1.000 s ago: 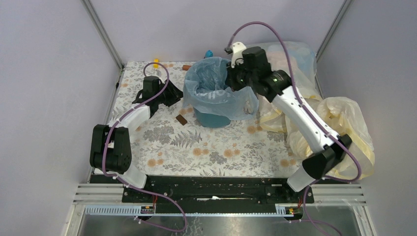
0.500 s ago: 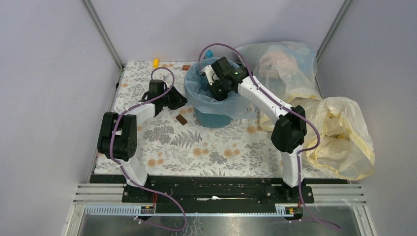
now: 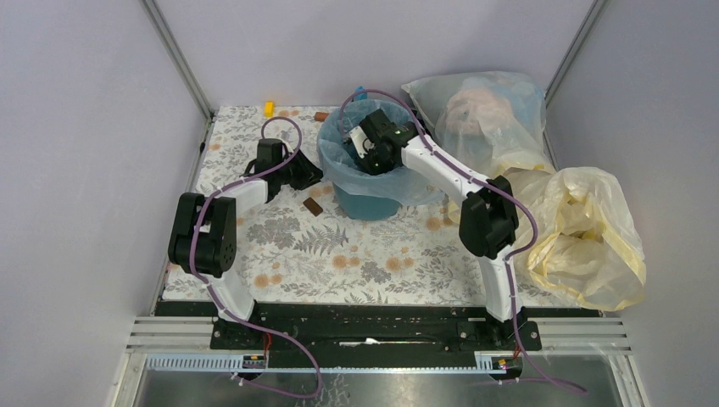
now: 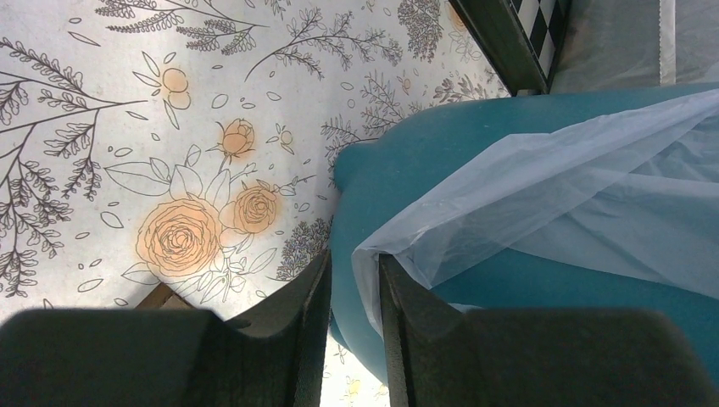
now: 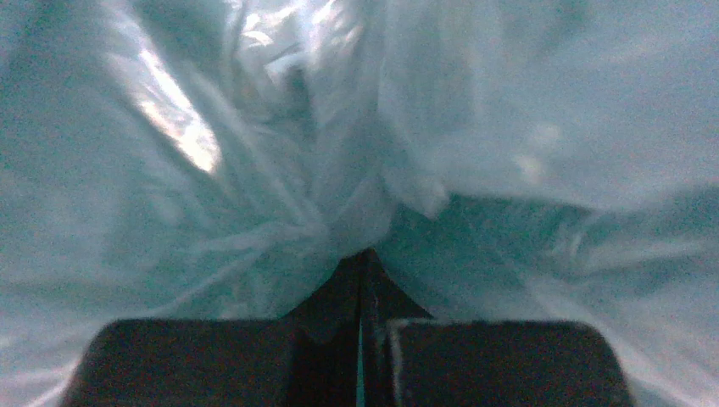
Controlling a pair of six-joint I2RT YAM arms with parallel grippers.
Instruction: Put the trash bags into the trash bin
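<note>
The teal trash bin point(image 3: 370, 206) stands at the table's back middle. The light-blue trash bag point(image 3: 401, 183) lines it and drapes over its rim. My right gripper point(image 3: 371, 151) reaches down inside the bin. Its jaws are shut, and the tips point(image 5: 365, 259) push into bunched bag folds point(image 5: 254, 170); whether a fold is pinched does not show. My left gripper point(image 3: 311, 175) sits low at the bin's left side. In the left wrist view the left gripper point(image 4: 354, 264) has a narrow gap between its jaws. The bag's hanging hem point(image 4: 373, 284) lies in that gap against the bin wall point(image 4: 407, 153).
A small brown block point(image 3: 313, 207) lies on the table just left of the bin. A yellow piece point(image 3: 269, 108) and a brown piece point(image 3: 321, 116) sit at the back edge. A stuffed whitish bag point(image 3: 487, 114) and a bulky pale-yellow bag point(image 3: 589, 242) fill the right side.
The right gripper has swung from above the bin's right rim down into the bin, pushing the bag in. The left gripper has moved down at the bin's side and narrowed its jaws.
</note>
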